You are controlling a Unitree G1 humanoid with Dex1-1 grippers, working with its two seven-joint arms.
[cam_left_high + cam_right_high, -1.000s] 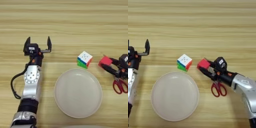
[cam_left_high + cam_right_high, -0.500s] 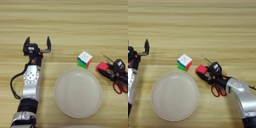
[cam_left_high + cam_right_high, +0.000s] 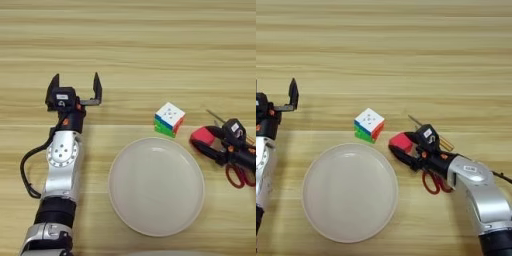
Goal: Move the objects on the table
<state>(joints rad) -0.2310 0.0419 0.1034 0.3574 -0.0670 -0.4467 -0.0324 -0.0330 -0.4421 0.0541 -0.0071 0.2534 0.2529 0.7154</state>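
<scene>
Right tool (image 3: 401,146), opening around the red cube (image 3: 401,141), has moved down; left tool (image 3: 75,85) open.

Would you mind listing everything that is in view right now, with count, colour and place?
plate: one, cream, near middle of the table, nothing on it.
puzzle cube: one, multicoloured, just beyond the plate's far right rim.
red cube: one, red, right of the puzzle cube, between the right gripper's fingers.
scissors: one pair, red handles, right of the plate, partly under the right arm.
screwdriver: one, orange handle, thin shaft, behind the right gripper.
table: one, light wood planks, fills the view.
left gripper: fingers open, holding nothing, left of the plate.
right gripper: opening around the red cube, right of the plate.
</scene>
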